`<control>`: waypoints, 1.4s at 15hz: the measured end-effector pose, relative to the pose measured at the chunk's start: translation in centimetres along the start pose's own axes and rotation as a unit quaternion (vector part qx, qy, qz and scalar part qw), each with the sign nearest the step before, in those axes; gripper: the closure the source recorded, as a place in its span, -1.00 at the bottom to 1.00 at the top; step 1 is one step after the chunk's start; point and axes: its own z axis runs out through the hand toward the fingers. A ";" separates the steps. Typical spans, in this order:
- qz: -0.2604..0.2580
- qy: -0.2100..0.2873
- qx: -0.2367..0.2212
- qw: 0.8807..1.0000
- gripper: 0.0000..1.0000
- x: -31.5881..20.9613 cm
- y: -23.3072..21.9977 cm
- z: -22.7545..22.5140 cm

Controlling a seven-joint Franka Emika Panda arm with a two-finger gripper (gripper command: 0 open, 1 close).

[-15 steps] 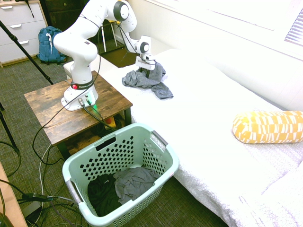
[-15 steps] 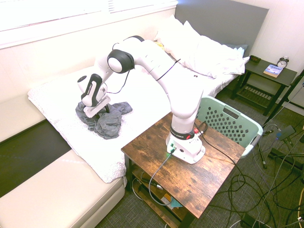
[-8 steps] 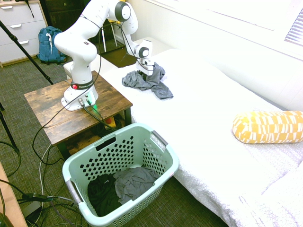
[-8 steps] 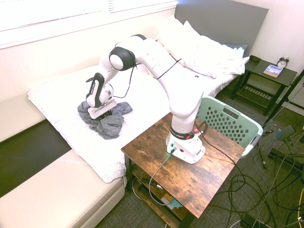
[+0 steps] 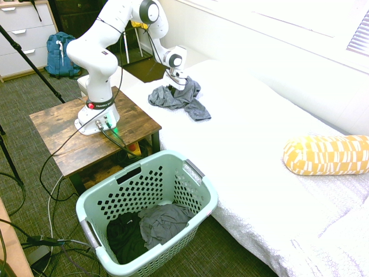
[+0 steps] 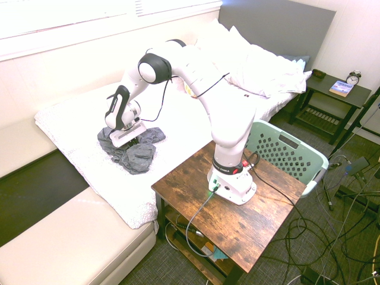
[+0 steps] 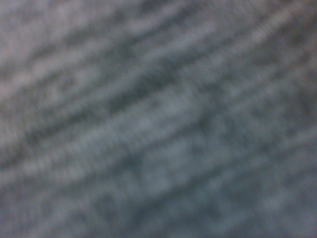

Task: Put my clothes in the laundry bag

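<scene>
White bed (image 5: pixel 259 150): jaws (image 5: pixel 174 88) closed, buried in grey clothes (image 5: pixel 183 99). Whether fabric caught, unclear. Lift straight up, clear trailing folds, then carry to basket (image 5: pixel 199 180).

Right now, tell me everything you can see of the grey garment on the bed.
The grey garment is soft heather-grey knit, crumpled in a loose heap on the white bedcover near the bed's foot end, one flap trailing out flat toward the yellow cushion. The gripper presses down into the heap's top, shut on the fabric as far as can be seen. The wrist view shows only blurred grey knit. It is not yet lifted.
</scene>
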 end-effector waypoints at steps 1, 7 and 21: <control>-0.016 -0.020 -0.022 0.999 1.00 -0.1 0.9 -0.8; -0.095 -0.093 -0.144 0.981 1.00 2.8 10.8 -14.0; 0.095 -0.196 -0.195 0.956 1.00 2.8 68.1 -23.5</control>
